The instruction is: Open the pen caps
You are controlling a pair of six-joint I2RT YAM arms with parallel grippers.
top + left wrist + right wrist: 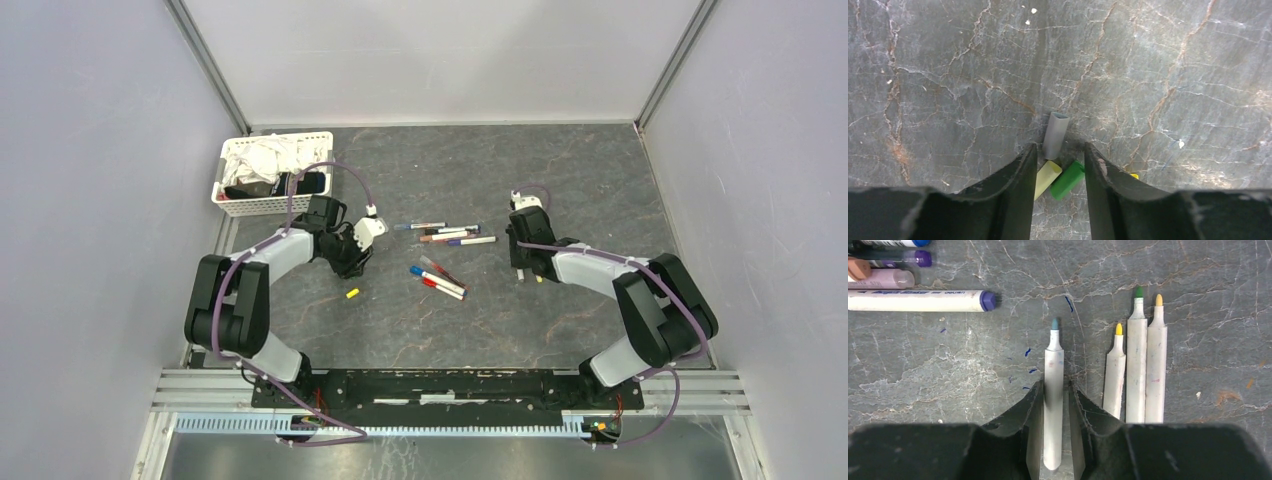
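In the left wrist view my left gripper (1060,147) is open over three loose pen caps lying on the table: a grey cap (1055,135) just past the fingertips, a pale yellow cap (1047,177) and a green cap (1067,180) between the jaws. In the right wrist view my right gripper (1055,384) is open around an uncapped pen (1053,410) with a teal tip. The pen touches the left finger, with a gap at the right one. Three more uncapped pens (1136,365) lie side by side to its right. From above, the left gripper (353,264) and right gripper (521,272) both point down at the table.
Capped pens (918,300) with purple and brown ends lie at the upper left of the right wrist view. More pens (445,235) lie between the arms. A yellow cap (352,293) lies near the left gripper. A white basket (232,205) of cloths stands at the back left.
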